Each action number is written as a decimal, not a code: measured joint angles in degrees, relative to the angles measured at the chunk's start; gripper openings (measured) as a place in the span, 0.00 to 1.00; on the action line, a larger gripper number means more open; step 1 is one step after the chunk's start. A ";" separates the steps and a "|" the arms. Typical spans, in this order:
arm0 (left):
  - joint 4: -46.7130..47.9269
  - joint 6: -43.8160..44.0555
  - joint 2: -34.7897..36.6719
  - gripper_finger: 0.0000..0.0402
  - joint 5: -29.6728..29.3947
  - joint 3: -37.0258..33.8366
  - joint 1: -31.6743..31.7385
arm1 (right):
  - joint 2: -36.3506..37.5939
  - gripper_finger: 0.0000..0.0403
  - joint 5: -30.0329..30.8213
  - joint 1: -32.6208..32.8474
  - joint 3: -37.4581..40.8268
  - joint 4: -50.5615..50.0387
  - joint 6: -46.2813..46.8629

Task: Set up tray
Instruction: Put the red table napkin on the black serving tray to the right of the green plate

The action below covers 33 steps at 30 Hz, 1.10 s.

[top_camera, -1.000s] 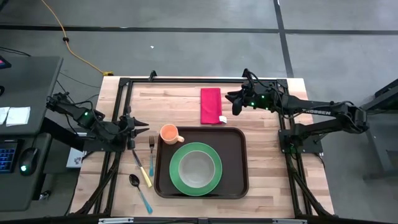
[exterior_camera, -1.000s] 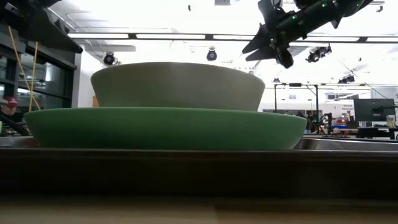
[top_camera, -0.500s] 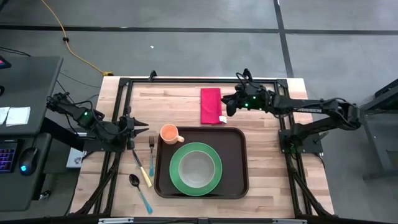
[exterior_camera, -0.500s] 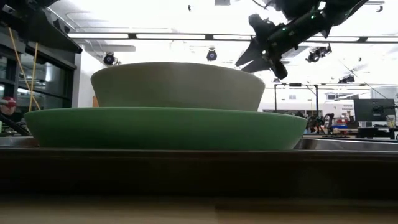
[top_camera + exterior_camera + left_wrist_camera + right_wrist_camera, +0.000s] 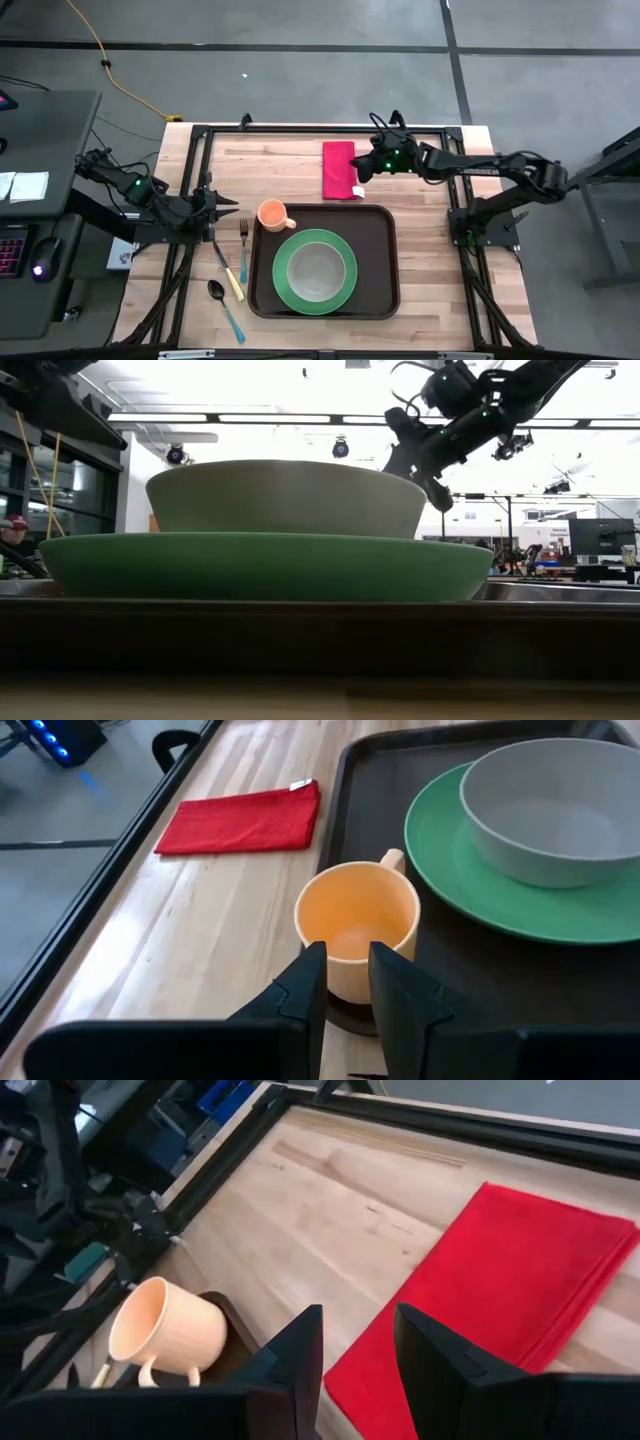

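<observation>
The dark brown tray [image 5: 382,250] lies at the middle of the table. On it rest a green plate [image 5: 287,285] bearing a grey bowl [image 5: 318,266], and an orange cup [image 5: 272,214] upright in the tray's far left corner. A folded red napkin [image 5: 340,170] lies flat on the wood beyond the tray. My right gripper [image 5: 361,175] hangs above the napkin's right edge, narrowly open and touching nothing; its wrist view shows the napkin [image 5: 500,1300] ahead. My left gripper [image 5: 228,203] waits left of the cup [image 5: 358,915], narrowly open with nothing between its fingers.
A fork [image 5: 243,250], a knife [image 5: 228,272] and a spoon [image 5: 222,300] lie on the wood left of the tray. A black frame [image 5: 320,130] borders the table. Bare wood lies right of the tray. A person [image 5: 12,535] shows beyond the table.
My right gripper has gone toward the table's left edge and down, from beside the red napkin to over its right edge, rolling somewhat as it went. Its fingers keep the same gap. My left arm has kept still.
</observation>
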<state>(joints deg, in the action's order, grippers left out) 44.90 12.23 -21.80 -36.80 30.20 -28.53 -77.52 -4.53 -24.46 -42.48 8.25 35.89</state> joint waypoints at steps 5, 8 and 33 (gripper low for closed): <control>-1.39 0.00 0.97 0.27 -0.02 -1.63 0.00 | -0.58 0.26 0.04 -0.94 0.00 0.60 0.12; -4.63 -0.03 3.34 0.27 0.36 -4.54 0.00 | -0.58 0.26 0.05 -1.13 0.00 0.72 0.12; -2.75 -4.31 21.44 0.27 1.68 -10.29 0.02 | -0.58 0.26 3.72 -1.78 0.00 2.05 7.81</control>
<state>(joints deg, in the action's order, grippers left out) 42.15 7.92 -0.36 -35.11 19.90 -28.51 -78.11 -0.81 -26.24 -42.48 10.30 43.70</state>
